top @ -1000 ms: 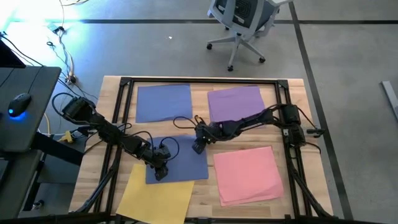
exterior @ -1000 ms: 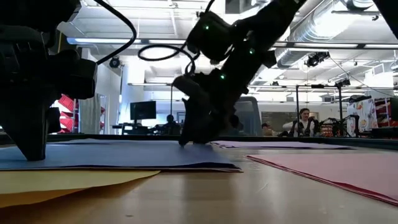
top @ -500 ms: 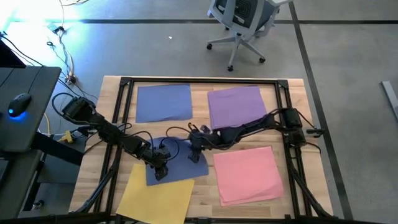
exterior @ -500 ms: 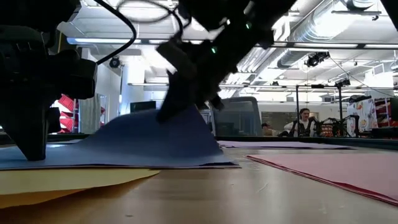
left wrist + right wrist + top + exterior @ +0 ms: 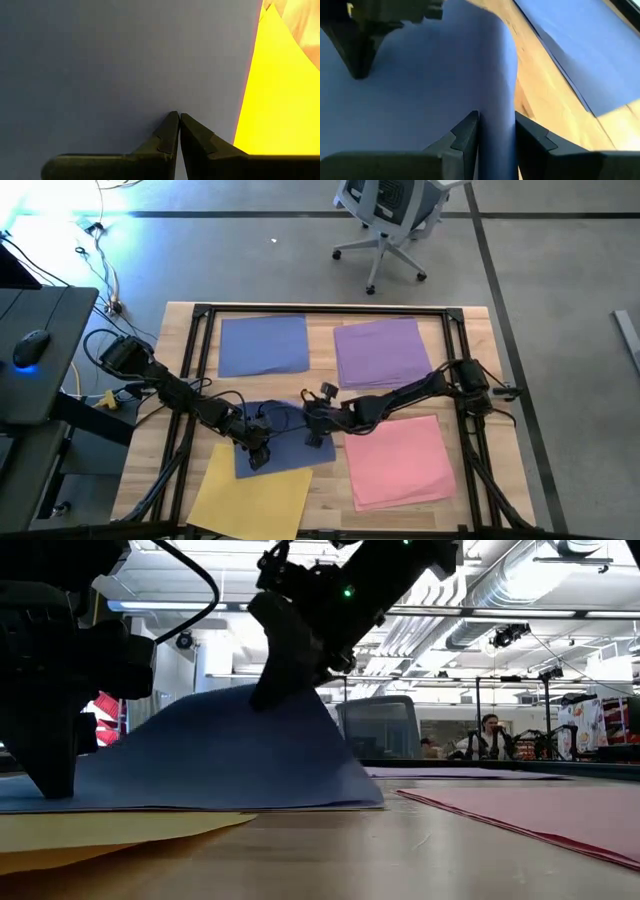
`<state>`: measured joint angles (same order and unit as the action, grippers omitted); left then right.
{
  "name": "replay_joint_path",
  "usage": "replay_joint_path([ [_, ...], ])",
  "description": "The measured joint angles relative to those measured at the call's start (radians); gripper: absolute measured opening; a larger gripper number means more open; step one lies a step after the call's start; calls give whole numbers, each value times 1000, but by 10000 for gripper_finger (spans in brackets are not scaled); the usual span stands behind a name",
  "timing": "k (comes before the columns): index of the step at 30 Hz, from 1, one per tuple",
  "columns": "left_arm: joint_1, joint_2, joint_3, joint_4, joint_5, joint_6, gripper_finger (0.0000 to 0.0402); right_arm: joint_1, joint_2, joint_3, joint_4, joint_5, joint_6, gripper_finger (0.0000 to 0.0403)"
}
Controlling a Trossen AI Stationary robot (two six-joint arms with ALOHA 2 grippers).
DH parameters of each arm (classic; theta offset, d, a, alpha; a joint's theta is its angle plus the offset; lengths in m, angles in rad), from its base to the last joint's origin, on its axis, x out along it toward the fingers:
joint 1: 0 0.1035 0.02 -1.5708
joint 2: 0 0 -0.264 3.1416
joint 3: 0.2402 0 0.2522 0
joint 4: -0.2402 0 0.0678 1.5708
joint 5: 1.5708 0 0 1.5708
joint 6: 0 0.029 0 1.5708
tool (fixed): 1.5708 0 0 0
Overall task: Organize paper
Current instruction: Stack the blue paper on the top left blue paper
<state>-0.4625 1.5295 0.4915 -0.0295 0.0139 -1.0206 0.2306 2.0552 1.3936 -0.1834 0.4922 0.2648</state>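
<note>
The right gripper point(image 5: 317, 432) sits at the centre of the high view, its fingers point(image 5: 465, 135) closed narrow on the raised edge of a blue sheet point(image 5: 285, 442), which passes up between them in the right wrist view. In the low view that sheet point(image 5: 240, 760) rises into a peak under the gripper point(image 5: 275, 690), left of centre, while its lower edge stays flat on the table point(image 5: 400, 850).

The left gripper point(image 5: 256, 457) stands lower left of centre in the high view, tips pressed down on the same sheet's near corner. Its fingers point(image 5: 167, 137) are fully together, holding nothing, touching the blue surface beside the yellow sheet point(image 5: 272, 95).

The yellow sheet point(image 5: 252, 495) lies at the lower left of the table, partly under the blue one. A pink stack point(image 5: 400, 460) lies lower right. A second blue sheet point(image 5: 262, 345) lies upper left and a purple sheet point(image 5: 380, 350) upper right, both flat inside the black frame point(image 5: 325, 311).
</note>
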Motion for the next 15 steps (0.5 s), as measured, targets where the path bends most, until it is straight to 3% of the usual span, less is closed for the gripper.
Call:
replay_joint_path([
  [4,0,0,0,0,2,0,0,2,0,-32,-11,49,18,95],
  [15,1,0,0,1,5,-2,0,19,23,-68,52,22,-18,94],
])
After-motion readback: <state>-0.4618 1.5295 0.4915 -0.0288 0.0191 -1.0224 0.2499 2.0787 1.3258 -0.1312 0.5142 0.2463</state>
